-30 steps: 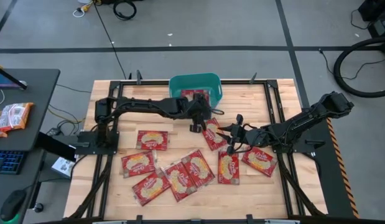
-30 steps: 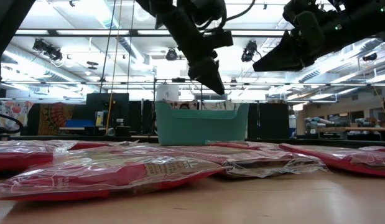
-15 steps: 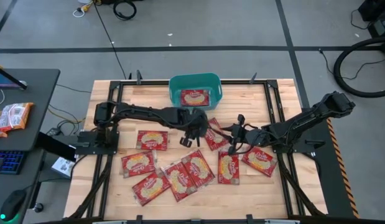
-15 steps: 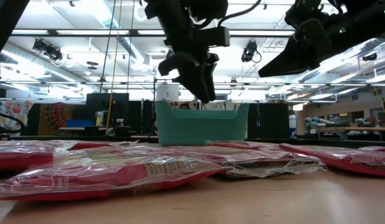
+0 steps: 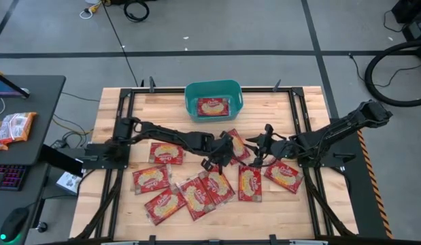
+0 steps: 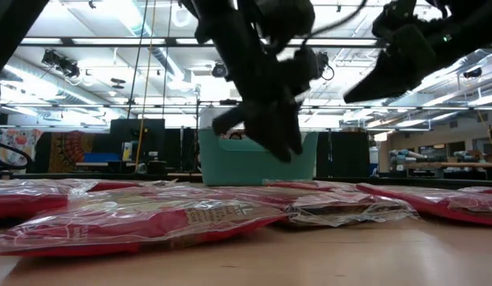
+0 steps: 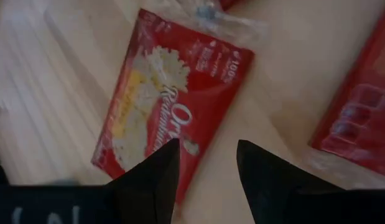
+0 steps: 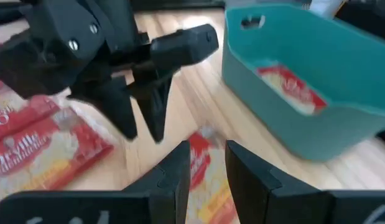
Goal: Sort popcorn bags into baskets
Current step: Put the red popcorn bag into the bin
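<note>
Several red popcorn bags lie flat on the wooden table; one bag (image 5: 213, 107) lies inside the teal basket (image 5: 232, 92) at the far edge. My left gripper (image 5: 219, 160) hangs open just above the table's middle, over a red bag (image 7: 173, 106) with a pale centre, and touches nothing. In the low view the left gripper (image 6: 261, 139) is clear of the bags. My right gripper (image 5: 255, 146) waits to its right, open and higher up, over another bag (image 8: 201, 163). From the right wrist, the left gripper (image 8: 139, 99) stands to the left of the basket (image 8: 304, 118).
Loose bags spread across the table's middle and near half: one at the left (image 5: 167, 153), a cluster near the front (image 5: 196, 197), two on the right (image 5: 283, 173). The arms' frames stand on both sides. A side table with more packets (image 5: 13, 128) stands left of the table.
My left gripper has drawn back from above the basket toward the near edge and come down over the bags in the table's middle. The bag in the basket, partly covered by the gripper before, now shows whole.
</note>
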You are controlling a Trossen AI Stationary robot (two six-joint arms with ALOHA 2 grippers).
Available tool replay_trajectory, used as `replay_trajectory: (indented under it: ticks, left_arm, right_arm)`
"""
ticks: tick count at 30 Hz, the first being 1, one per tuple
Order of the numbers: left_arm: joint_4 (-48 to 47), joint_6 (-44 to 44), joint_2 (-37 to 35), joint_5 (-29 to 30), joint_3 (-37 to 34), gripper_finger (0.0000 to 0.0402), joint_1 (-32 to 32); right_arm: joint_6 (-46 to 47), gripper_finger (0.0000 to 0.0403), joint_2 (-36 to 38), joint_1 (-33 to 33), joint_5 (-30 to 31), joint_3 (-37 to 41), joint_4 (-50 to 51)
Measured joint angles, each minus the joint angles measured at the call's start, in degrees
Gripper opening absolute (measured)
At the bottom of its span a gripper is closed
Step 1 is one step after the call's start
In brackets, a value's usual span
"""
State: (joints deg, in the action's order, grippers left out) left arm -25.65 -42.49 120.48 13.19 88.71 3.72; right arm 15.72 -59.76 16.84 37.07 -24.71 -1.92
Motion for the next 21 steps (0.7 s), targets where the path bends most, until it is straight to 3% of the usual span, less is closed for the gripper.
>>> replay_trajectory:
  ticks: [6,15,18,21]
  left_arm:
    - [4.8,-4.8,4.5,6.2,0.0,0.0173,0.0]
    - [9.2,-8.1,7.6,9.3,0.2,0.0220,-0.7]
    - [8.6,-7.7,7.6,8.1,0.2,0.0207,-1.3]
    - [7.9,-7.3,7.6,6.9,0.2,0.0166,-1.7]
  right_arm:
    - [3.2,0.0106,0.1,-0.2,-0.9,0.1,4.2]
    - [3.9,0.0106,0.7,-0.2,-1.1,0.0,3.6]
    - [4.0,0.0106,0.6,-0.1,-1.4,0.0,3.3]
    - [4.0,0.0106,0.5,-0.1,-1.5,0.0,3.1]
